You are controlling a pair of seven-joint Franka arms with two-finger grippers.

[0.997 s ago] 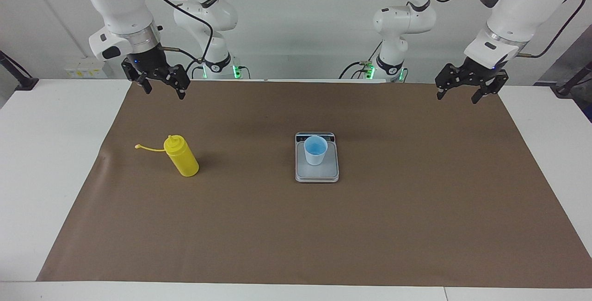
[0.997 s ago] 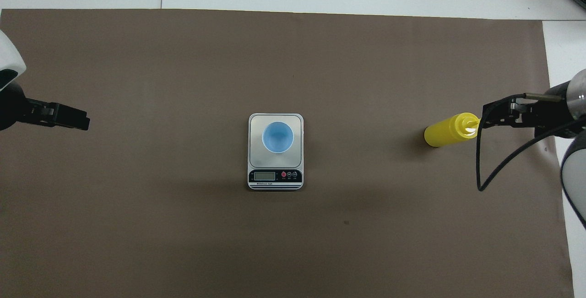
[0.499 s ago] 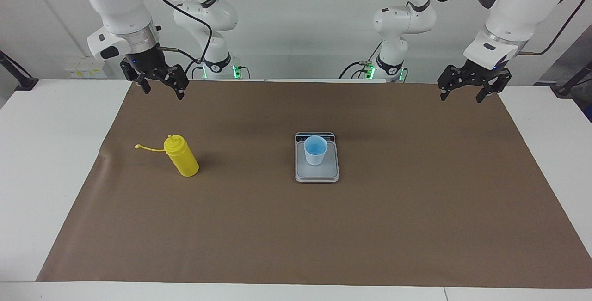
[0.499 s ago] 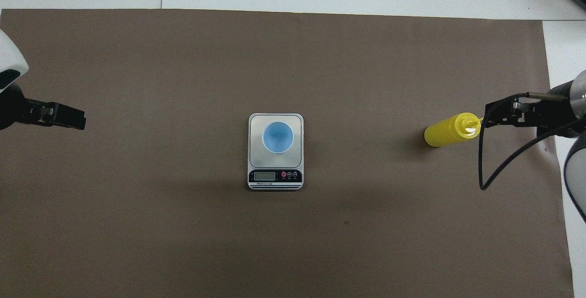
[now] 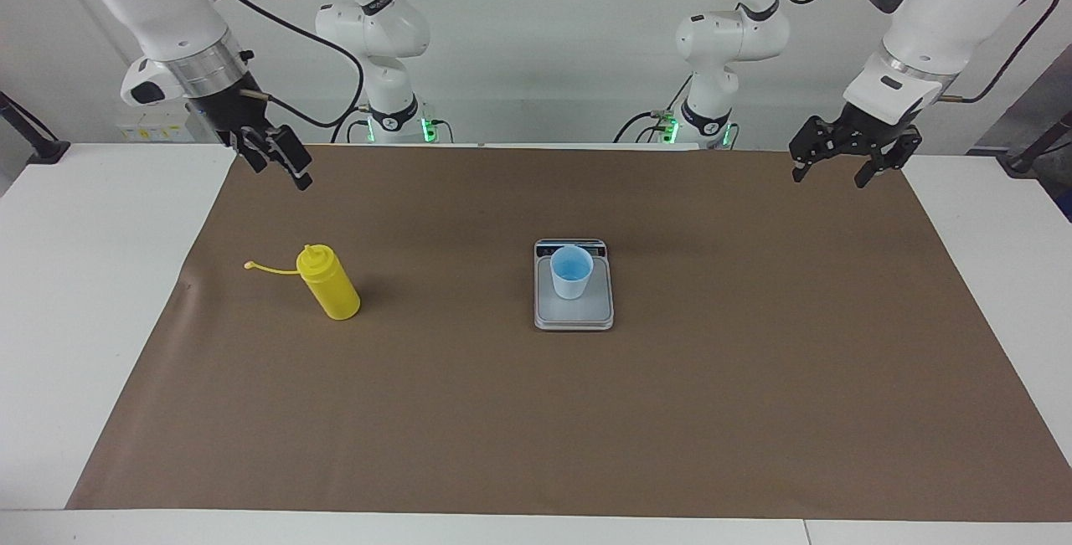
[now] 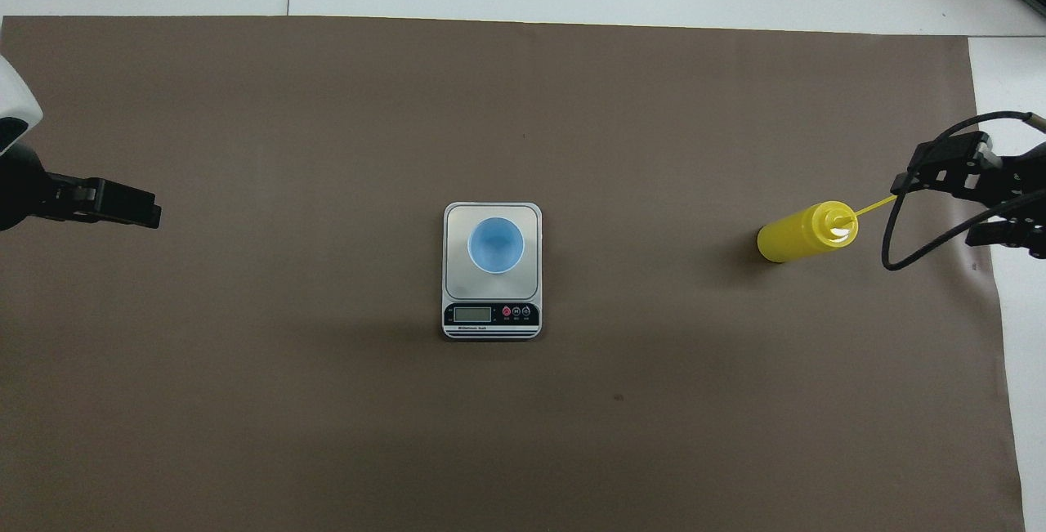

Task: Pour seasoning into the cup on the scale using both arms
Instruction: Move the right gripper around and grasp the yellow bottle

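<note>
2 open grippers: left gripper (image 5: pixel 832 170), right gripper (image 5: pixel 283 167); 1 bottle (image 5: pixel 328 282), 1 cup (image 5: pixel 571 272), 1 scale (image 5: pixel 574 314)

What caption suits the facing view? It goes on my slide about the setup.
Blue cup on the scale, yellow seasoning bottle standing untouched; left gripper and right gripper raised, open, empty.

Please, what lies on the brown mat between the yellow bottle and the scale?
Nothing: between the yellow bottle and the scale only bare brown mat shows, in both the facing and overhead views.
</note>
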